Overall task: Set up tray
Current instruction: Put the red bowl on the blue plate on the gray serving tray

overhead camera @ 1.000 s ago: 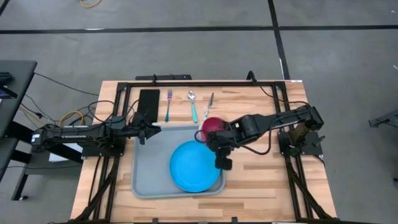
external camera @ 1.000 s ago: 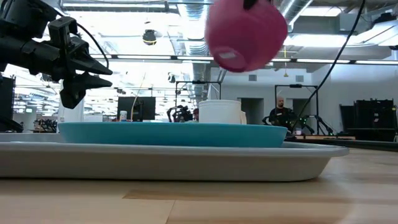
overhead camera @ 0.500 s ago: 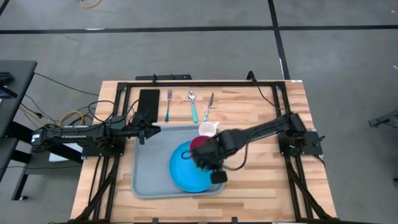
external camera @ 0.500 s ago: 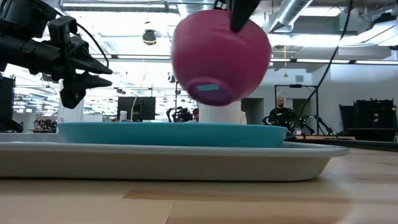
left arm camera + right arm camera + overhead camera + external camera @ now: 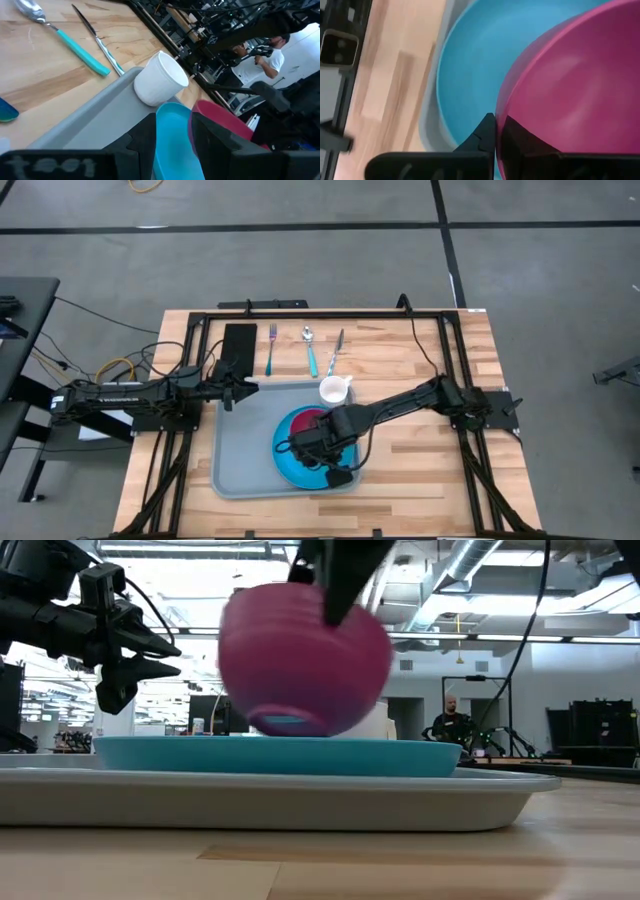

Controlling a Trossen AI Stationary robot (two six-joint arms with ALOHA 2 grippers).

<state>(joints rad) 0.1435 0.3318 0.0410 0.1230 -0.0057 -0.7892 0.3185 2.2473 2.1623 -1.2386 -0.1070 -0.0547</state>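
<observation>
The light grey-blue tray (image 5: pixel 240 450) lies on the wooden table, with a round blue plate (image 5: pixel 290 458) lying flat in it. My right gripper (image 5: pixel 322 442) is shut on a pink bowl (image 5: pixel 308 423) over the plate; in the low view the bowl (image 5: pixel 300 665) hangs just above the plate (image 5: pixel 270 755). A white cup (image 5: pixel 335 390) stands at the tray's far right corner. My left gripper (image 5: pixel 243 388) is open and empty, above the tray's far left corner. My right gripper holds the bowl by its rim (image 5: pixel 501 107), one finger inside the bowl and one outside. The fingers come from above, pointing down (image 5: pixel 335 580). The bowl hangs below them, mouth up and slightly tilted, its foot (image 5: pixel 285 725) a little above the plate.
A black napkin (image 5: pixel 238 342), a fork (image 5: pixel 271 348), a spoon (image 5: pixel 311 350) and a knife (image 5: pixel 335 350) lie in a row on the table beyond the tray. A black frame runs around the table. A person stands in the room behind (image 5: pixel 452 720).
My right gripper has carried the pink bowl from above the cup toward the table's left and near edges and down. The bowl now hangs low over the blue plate, and the cup shows again.
</observation>
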